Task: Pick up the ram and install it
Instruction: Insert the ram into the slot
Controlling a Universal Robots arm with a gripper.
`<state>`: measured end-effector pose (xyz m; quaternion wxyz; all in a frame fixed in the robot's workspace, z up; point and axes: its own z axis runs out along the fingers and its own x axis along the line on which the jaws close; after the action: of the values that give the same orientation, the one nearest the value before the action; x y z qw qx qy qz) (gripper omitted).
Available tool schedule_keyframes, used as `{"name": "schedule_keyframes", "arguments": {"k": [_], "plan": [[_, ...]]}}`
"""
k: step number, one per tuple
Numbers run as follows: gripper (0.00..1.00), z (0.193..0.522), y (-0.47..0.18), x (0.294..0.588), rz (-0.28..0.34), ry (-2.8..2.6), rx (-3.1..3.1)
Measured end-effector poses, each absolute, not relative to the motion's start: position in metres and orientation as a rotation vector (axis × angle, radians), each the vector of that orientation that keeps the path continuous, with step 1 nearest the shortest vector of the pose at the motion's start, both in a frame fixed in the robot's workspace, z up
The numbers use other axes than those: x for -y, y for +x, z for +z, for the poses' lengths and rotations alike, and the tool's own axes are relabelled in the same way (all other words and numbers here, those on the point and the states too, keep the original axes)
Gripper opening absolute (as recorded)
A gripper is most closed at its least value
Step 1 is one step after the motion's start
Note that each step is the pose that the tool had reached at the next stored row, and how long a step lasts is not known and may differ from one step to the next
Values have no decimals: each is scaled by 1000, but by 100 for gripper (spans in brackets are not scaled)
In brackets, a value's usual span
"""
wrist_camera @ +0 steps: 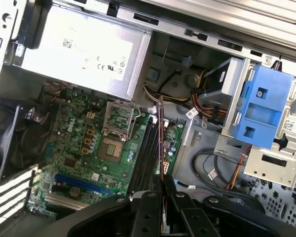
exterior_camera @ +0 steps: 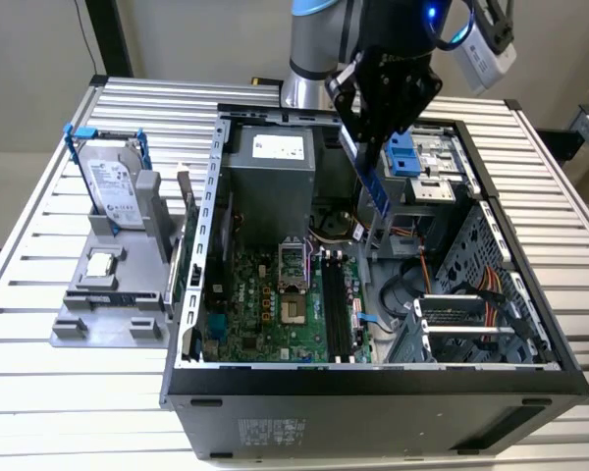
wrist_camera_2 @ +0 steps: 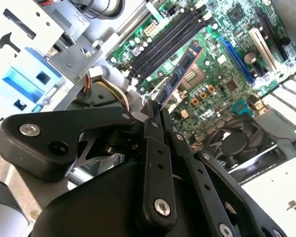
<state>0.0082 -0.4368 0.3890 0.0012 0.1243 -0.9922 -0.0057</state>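
1. The black two-fingered tool (exterior_camera: 366,145) is clamped on the upper end of the ram (exterior_camera: 375,191), a long, thin blue-green memory stick.
2. The ram hangs below the tool inside the open black computer case (exterior_camera: 373,392) on the slatted metal bench (exterior_camera: 79,392).
3. In the first wrist view, its free end is past the upper end of the black memory slots (wrist_camera: 145,148), not seated.
4. Beyond the tool, a grey power supply (wrist_camera: 39,64) carries a white printed label (wrist_camera: 89,52).

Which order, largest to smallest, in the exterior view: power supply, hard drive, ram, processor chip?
1. power supply
2. hard drive
3. ram, edge-on, so unsure against the drive
4. processor chip
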Motion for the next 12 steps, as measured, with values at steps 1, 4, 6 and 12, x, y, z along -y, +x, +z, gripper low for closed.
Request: {"name": "schedule_keyframes", "arguments": {"k": [1,4,6,12], "plan": [[0,389,8,437,-18,374,3117],[0,389,8,437,-18,326,3123],[0,389,8,437,-18,293,3126],[0,389,8,437,-18,195,3134]]}}
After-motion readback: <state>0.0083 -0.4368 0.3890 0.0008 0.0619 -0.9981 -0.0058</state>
